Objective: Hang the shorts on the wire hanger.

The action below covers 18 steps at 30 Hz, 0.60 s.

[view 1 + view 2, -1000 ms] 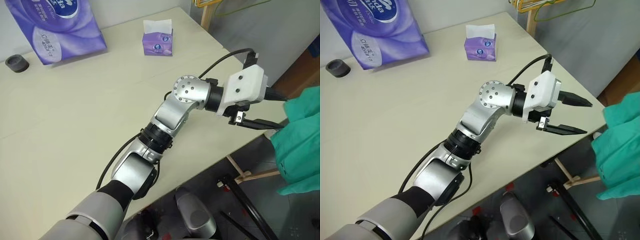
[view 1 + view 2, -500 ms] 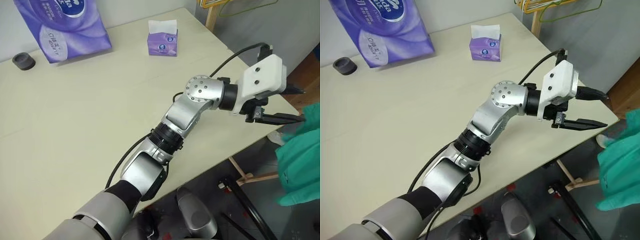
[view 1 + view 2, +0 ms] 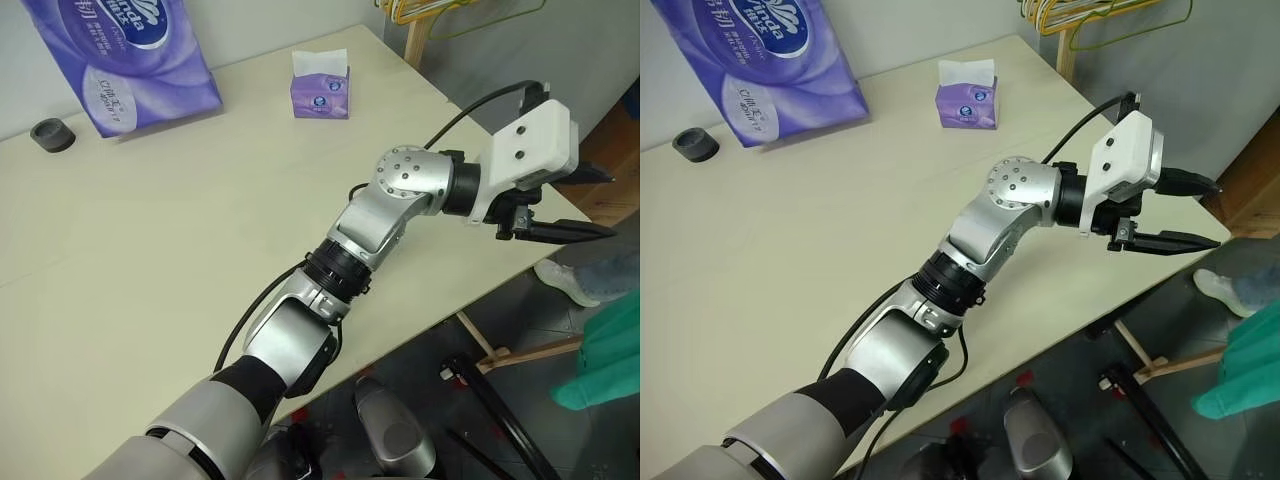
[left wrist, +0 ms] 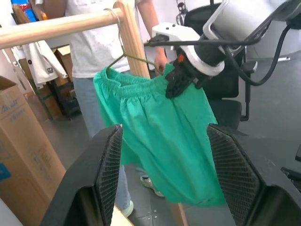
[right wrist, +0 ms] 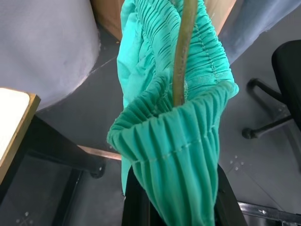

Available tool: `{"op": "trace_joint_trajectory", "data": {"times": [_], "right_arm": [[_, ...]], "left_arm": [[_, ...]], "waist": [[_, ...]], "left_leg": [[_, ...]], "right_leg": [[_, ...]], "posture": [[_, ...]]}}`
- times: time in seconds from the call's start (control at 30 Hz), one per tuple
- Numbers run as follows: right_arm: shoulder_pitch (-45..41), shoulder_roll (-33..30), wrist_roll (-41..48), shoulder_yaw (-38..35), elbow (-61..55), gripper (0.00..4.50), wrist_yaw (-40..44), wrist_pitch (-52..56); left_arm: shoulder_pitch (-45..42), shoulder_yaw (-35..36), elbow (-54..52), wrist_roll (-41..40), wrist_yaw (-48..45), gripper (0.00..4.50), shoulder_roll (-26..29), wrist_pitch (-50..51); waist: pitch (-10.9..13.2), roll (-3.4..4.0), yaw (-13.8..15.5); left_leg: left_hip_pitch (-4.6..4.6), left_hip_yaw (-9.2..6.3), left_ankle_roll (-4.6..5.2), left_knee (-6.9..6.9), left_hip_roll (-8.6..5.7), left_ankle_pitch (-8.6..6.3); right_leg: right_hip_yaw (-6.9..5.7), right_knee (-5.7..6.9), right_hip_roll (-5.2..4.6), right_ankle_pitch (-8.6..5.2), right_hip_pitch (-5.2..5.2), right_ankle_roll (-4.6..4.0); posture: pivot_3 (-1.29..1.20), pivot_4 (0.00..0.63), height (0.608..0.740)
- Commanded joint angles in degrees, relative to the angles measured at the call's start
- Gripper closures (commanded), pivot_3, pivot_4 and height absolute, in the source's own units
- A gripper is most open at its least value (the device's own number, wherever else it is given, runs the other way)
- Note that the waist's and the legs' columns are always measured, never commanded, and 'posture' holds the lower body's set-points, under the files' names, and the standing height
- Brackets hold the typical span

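The teal-green shorts [image 4: 164, 127] hang in the air beside a wooden rack, past the table's right edge. A strip of the shorts [image 3: 610, 350] shows low at the right of the head views. The wire hanger [image 4: 126, 54] has its hook over the wooden rail, and its thin wire [image 5: 181, 52] runs inside the gathered waistband. My right gripper [image 4: 178, 81] is shut on the waistband at its upper corner. Over the table's right edge my left gripper [image 3: 595, 205] stands open and level. It points toward the shorts, apart from them, with nothing between its fingers.
A person [image 4: 101, 37] in a white shirt and jeans stands just behind the shorts and rack post [image 4: 134, 42]. On the cream table [image 3: 150, 220] sit a purple tissue pack [image 3: 130, 50], a small tissue box [image 3: 320, 85] and a black cap [image 3: 50, 133]. Yellow-gold hangers [image 3: 430, 10] hang beyond. Cardboard boxes [image 4: 23, 141] stand nearby.
The shorts have slid rightward and lower, toward the edge of the head views. The left gripper has stayed open and hardly moved. The head camera has shifted a little.
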Motion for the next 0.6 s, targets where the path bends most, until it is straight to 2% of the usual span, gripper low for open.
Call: {"op": "trace_joint_trajectory", "data": {"times": [0.03, 0.27, 0.4, 0.6], "right_arm": [[-1.81, -0.73, 0.54, 1.39, -0.43, 4.50, 0.45, 0.30], [-4.01, -0.26, -1.01, 3.03, -0.15, 4.50, -0.49, 0.65], [-4.57, -0.26, -0.93, 3.19, -1.46, 3.47, -2.26, 0.50], [-5.52, -0.59, 0.67, 2.97, -5.49, 1.43, -9.56, -1.66]], "left_arm": [[-3.04, 1.33, -0.67, -1.70, 0.29, 1.50, -2.92, -0.05], [-2.51, 0.65, -0.93, -1.68, -0.72, 1.50, -2.31, -0.65], [-1.99, 0.23, -1.38, -1.44, -1.39, 1.46, -2.04, -0.90], [-1.40, -0.36, -1.97, -1.18, -2.65, 1.46, -1.62, -1.36]], "waist": [[-0.04, -0.03, 0.00], [-0.13, -0.02, 0.08], [-0.15, 0.00, 0.19], [-0.16, 0.02, 0.20]], "left_leg": [[0.00, 0.02, 0.00, 0.01, 0.00, 0.00], [0.00, 0.02, 0.00, 0.00, 0.01, 0.00], [0.00, 0.03, 0.00, 0.00, 0.01, 0.00], [0.01, 0.03, 0.00, 0.01, 0.00, 0.00]], "right_leg": [[0.02, -0.01, 0.00, 0.01, 0.00, 0.02], [0.02, -0.02, 0.02, 0.02, 0.01, 0.03], [0.02, -0.01, 0.02, 0.02, 0.01, 0.03], [0.05, 0.00, 0.01, 0.02, 0.01, 0.04]], "posture": [[-0.59, 0.216, 0.740], [-0.57, 0.222, 0.740], [-0.57, 0.220, 0.740], [-0.57, 0.217, 0.740]]}}
